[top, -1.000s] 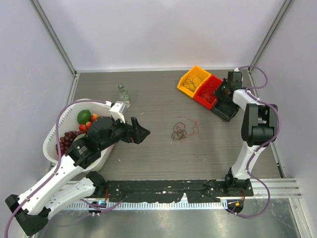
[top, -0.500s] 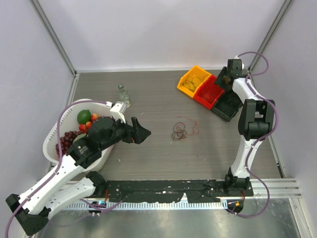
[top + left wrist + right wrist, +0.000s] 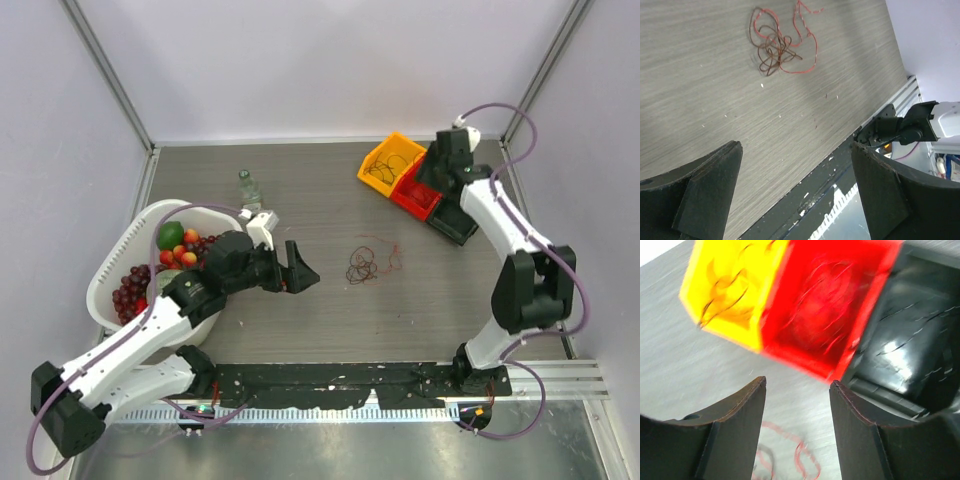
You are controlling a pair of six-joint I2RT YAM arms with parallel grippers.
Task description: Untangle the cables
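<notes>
We note bright, even light and soft shadows; the right wrist view is motion-blurred, with glare on the black bin (image 3: 920, 315).

I see a grey wood-grain tabletop (image 3: 310, 190); pale lilac walls (image 3: 330, 60) enclose it on three sides; aluminium posts (image 3: 108, 75) mark the far corners.

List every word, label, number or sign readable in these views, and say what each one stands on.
None: no text can be read in any view.
Small bottle: too small to tell whether it bears a label.
Yellow bin, red bin, black bin: plain walls, no print showing; the right wrist view of them is blurred.
</notes>
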